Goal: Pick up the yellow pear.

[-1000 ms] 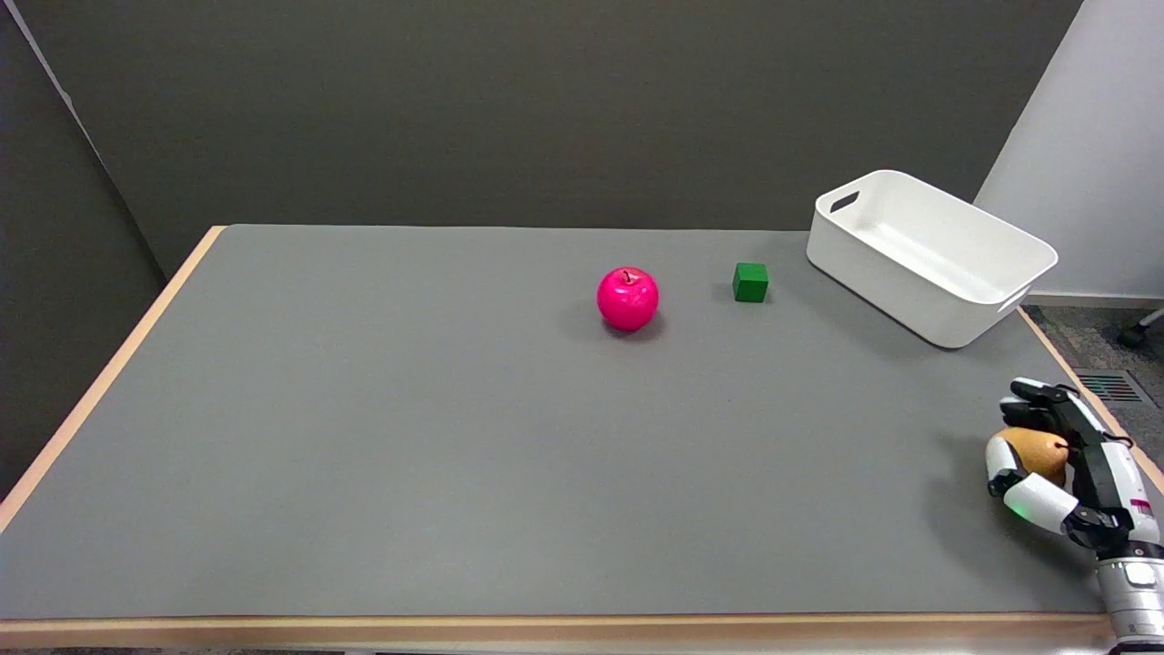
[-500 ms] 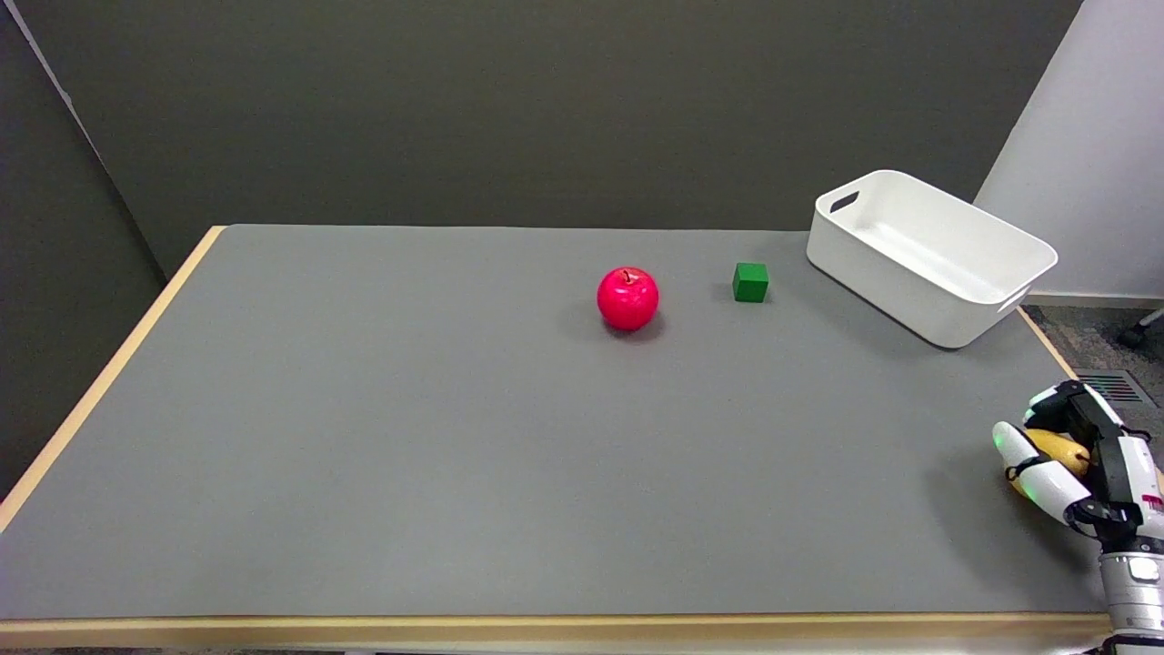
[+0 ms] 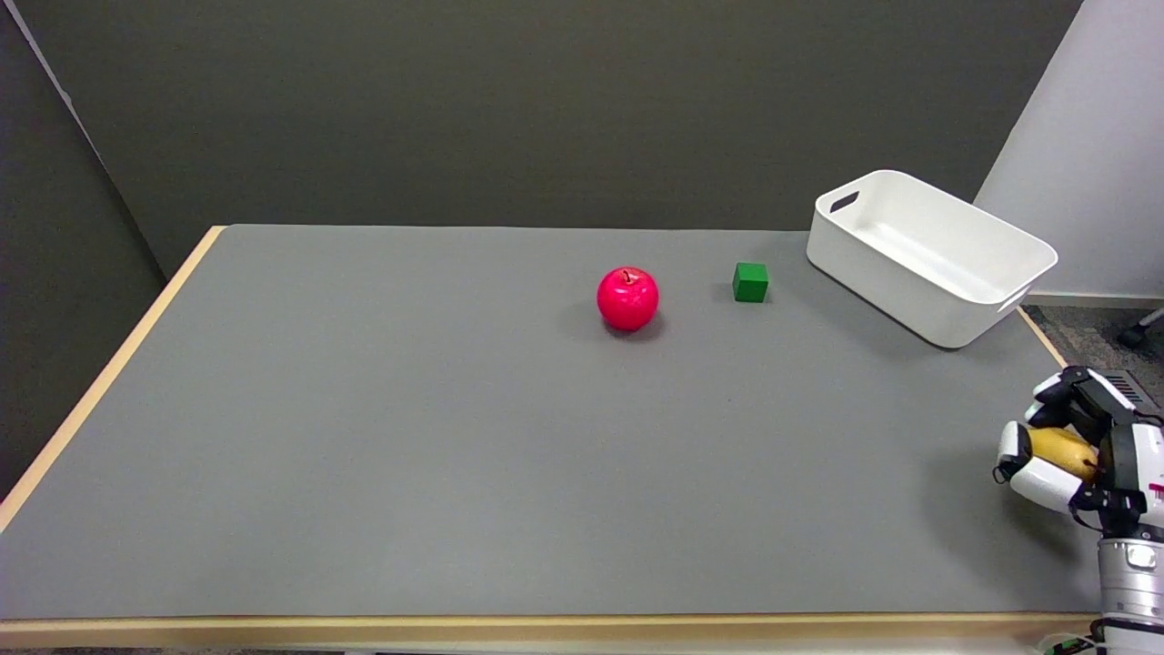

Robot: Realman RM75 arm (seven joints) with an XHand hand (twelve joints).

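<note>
A flat grey tabletop [image 3: 409, 437] with a matte surface and a pale wood edge fills most of the frame. Just right of the frame's centre rests a glossy, round red apple [image 3: 627, 298] with a short dark stem in its dimple; a small shadow lies under it. To its right, apart from it, sits a small green cube [image 3: 750, 282] with sharp edges and a dull finish. Further right, toward the upper right of the frame, stands a smooth white plastic rectangular bin [image 3: 930, 255] with rounded corners and slot handles cut in its short ends; nothing shows inside it. At the lower right edge of the frame the black-and-white right hand [image 3: 1073, 450] has its fingers wrapped round the smooth yellow pear [image 3: 1059, 448], which shows only as a yellow patch between them. A small red label on the hand's wrist is too small to read.
</note>
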